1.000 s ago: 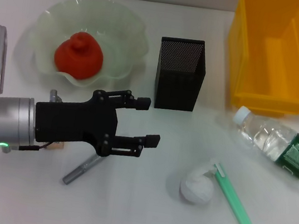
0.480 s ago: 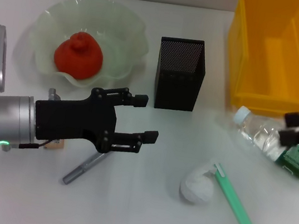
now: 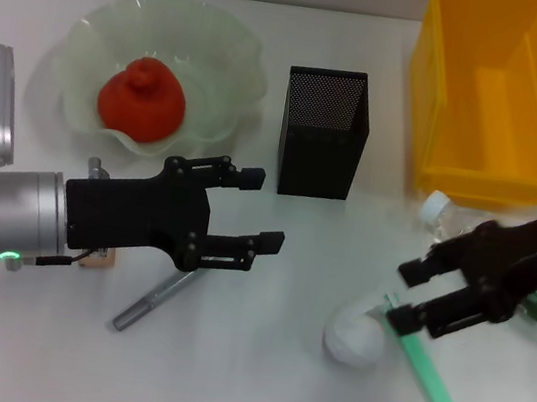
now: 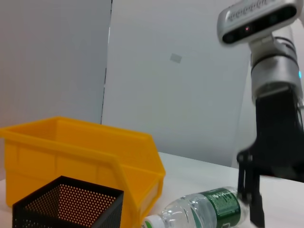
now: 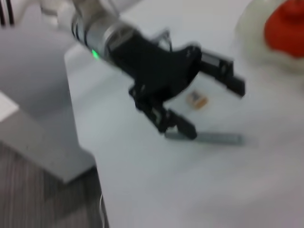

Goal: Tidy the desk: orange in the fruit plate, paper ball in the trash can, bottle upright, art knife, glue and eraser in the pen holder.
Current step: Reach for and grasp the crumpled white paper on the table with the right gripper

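Head view: the paper-ball step looks to be the one in hand. The black right gripper (image 3: pixel 414 299) is held with fingers spread, just beside the small white crumpled paper ball (image 3: pixel 353 337), on the side of it toward the clear plastic bottle (image 3: pixel 447 226) with white cap, which lies on its side. A light green stick with a white tip (image 3: pixel 422 371) is touching the ball and partly under the fingers, so the next move probably calls for the jaws to be centred on the ball alone. The big yellow plastic trash can (image 3: pixel 492 93) is well beyond the ball. The black left gripper (image 3: pixel 252 209), fingers apart and empty, is poised above the slim grey art knife (image 3: pixel 150 303), far across the desk from the ball.

Left wrist view: the black mesh pen holder (image 4: pixel 66 209), trash can and lying bottle are seen, no ball.

Right wrist view: only the left gripper over the knife is shown, plus the red-orange orange (image 5: pixel 286 26) in the pale green glass fruit plate (image 5: pixel 251 38).
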Robot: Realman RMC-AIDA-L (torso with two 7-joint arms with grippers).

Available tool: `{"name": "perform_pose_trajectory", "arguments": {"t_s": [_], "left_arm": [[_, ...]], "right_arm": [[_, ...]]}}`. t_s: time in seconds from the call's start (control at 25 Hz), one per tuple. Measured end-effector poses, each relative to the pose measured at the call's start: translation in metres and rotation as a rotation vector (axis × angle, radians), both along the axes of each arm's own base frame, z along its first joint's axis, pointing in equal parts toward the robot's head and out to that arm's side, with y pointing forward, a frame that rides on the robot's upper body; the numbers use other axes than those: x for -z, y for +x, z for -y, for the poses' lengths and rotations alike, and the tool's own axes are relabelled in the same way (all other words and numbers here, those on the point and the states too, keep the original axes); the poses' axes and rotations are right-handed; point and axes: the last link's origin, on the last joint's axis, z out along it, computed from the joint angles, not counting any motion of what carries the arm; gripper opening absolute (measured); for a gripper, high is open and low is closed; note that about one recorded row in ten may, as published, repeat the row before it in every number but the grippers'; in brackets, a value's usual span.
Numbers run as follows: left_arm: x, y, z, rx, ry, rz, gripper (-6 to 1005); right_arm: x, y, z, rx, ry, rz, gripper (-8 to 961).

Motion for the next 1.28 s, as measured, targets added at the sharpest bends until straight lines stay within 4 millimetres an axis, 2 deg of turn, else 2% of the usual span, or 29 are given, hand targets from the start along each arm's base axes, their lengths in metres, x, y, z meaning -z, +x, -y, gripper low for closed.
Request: {"name": "perform_pose_trajectory", "arguments": {"t_s": [0.12,0.32,1.28], "left_arm": [[0.000,0.001,-0.001,0.006,0.004,-0.002,785],[0.001,0.001,-0.001,0.008,0.003,-0.001,785],[0.001,0.000,-0.002,0.000,0.011,-0.009,785]], "right_arm": [[0.018,-0.002,-0.001,-0.007,-0.055,0.048,725],[0.036,-0.004,-0.002,-0.027,-0.093,0.132,725],[0.064,-0.008,-0.011,-0.059,-0.074,0.256,722]]}}
